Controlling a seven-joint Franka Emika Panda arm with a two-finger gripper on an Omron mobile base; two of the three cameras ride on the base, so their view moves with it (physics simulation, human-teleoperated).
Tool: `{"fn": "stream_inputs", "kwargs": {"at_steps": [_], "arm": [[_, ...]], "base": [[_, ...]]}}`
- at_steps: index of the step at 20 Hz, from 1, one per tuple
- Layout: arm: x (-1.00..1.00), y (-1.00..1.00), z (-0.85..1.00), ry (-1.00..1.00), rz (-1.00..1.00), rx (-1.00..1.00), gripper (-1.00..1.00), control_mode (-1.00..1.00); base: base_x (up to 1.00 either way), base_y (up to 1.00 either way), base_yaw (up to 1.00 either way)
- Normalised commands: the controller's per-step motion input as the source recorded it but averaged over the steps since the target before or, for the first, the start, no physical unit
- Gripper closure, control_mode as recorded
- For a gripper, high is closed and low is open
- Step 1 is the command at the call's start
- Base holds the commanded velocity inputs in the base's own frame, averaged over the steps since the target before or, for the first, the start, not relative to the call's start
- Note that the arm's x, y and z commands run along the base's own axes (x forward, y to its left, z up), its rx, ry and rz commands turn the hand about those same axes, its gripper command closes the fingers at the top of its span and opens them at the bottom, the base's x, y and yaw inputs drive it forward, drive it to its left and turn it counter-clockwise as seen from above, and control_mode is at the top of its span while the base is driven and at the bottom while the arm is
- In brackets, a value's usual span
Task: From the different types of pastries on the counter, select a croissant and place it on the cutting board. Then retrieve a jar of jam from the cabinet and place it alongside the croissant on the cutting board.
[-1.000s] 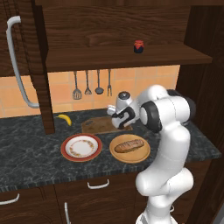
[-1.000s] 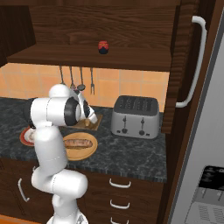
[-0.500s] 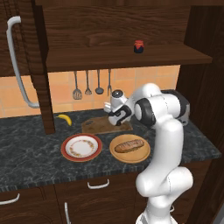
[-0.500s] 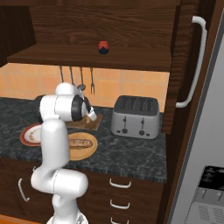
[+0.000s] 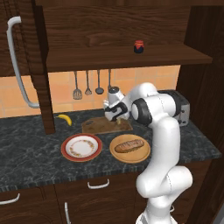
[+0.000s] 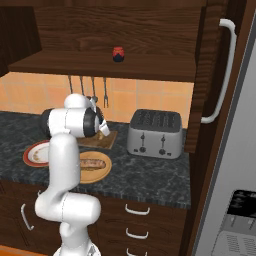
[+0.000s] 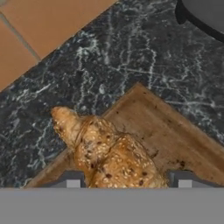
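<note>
Gripper [image 7: 126, 183]: my fingers flank the croissant [image 7: 105, 153], probably still pinching it; contact is hidden.
Croissant: over the board [image 7: 175, 140]'s corner, one tip past the edge above the counter [image 7: 131, 52].
Risk: released here, it may tip off.
Jar [image 5: 138, 46]: on the shelf, waiting.

croissant [image 7: 107, 155]: flaky, rough | cutting board [image 7: 175, 140]: grained wood | counter [image 7: 131, 57]: glossy marble
</note>
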Motion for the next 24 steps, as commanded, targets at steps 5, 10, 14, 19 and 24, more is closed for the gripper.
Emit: {"fn": "stream_inputs", "kwargs": {"at_steps": [5,10,14,19,24], "arm": [[-0.11,-0.30,-0.37,0.00,-0.07,0.06,-1.00,-1.00],[-0.45,-0.48,-0.11,0.00,-0.01,0.05,-1.00,-1.00],[-0.45,-0.55,0.15,0.00,0.00,0.07,-1.00,-1.00],[0.23,-0.08,0.24,0.00,-0.03,0.01,-1.00,-1.00],[0.27,-0.03,0.47,0.01,-0.03,0.00,-1.00,-1.00]], "base": [[0.00,0.00,0.00],[0.00,0.00,0.00],[0.00,0.00,0.00],[0.00,0.00,0.00],[0.00,0.00,0.00]]}}
